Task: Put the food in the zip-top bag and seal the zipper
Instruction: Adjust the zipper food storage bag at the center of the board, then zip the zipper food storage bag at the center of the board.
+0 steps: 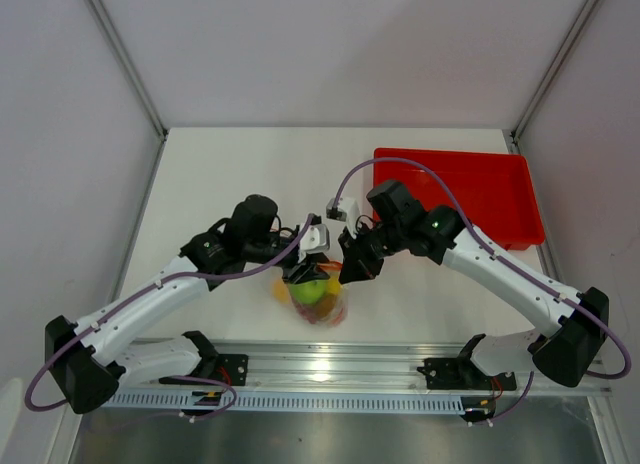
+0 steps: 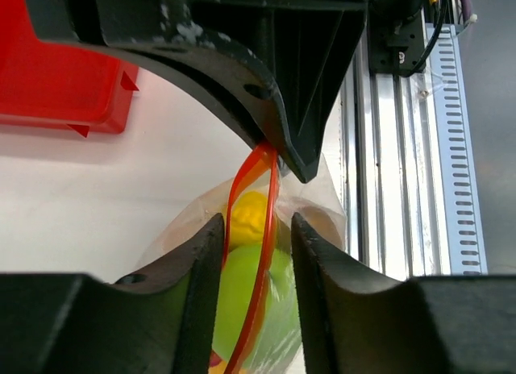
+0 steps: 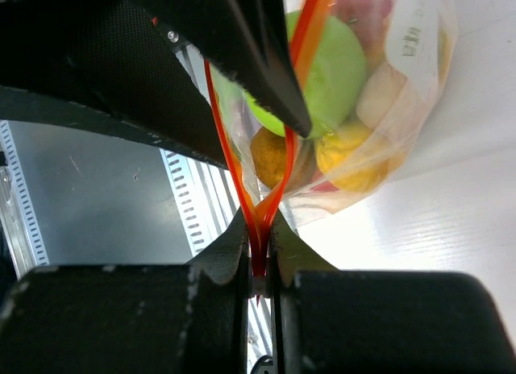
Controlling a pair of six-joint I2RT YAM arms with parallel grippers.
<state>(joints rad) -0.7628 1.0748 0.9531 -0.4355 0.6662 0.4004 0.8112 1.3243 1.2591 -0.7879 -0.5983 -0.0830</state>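
Plastic this thin looks soft, floppy and slippery. The clear crinkly zip-top bag (image 1: 320, 299) hangs between the two arms, over the front of the white table (image 1: 220, 174) near the metal rail. With fruit inside, I think it sags and pulls down. The best place to hold it is the thin orange-red zipper strip (image 3: 260, 229), which looks like the stiffest part. Squeezing lower down would only push on the fruit.

The right gripper (image 3: 260, 245) is pinched tight on one end of the zipper. The left gripper (image 2: 254, 229) is about half open, with one finger on each side of the bag's mouth. The two zipper halves between them are apart. I cannot tell if the fingers press the plastic.

Counting: one bag, one zipper, one red plastic tray (image 1: 450, 152) at the back right. Inside the bag I see one round green apple (image 3: 339, 68), one bunch of purple grapes (image 3: 367, 5), one yellow-orange mango (image 3: 351, 160), one brownish round fruit (image 3: 270, 152) and one pale yellow fruit (image 3: 379, 96). That makes five. More may be hidden.
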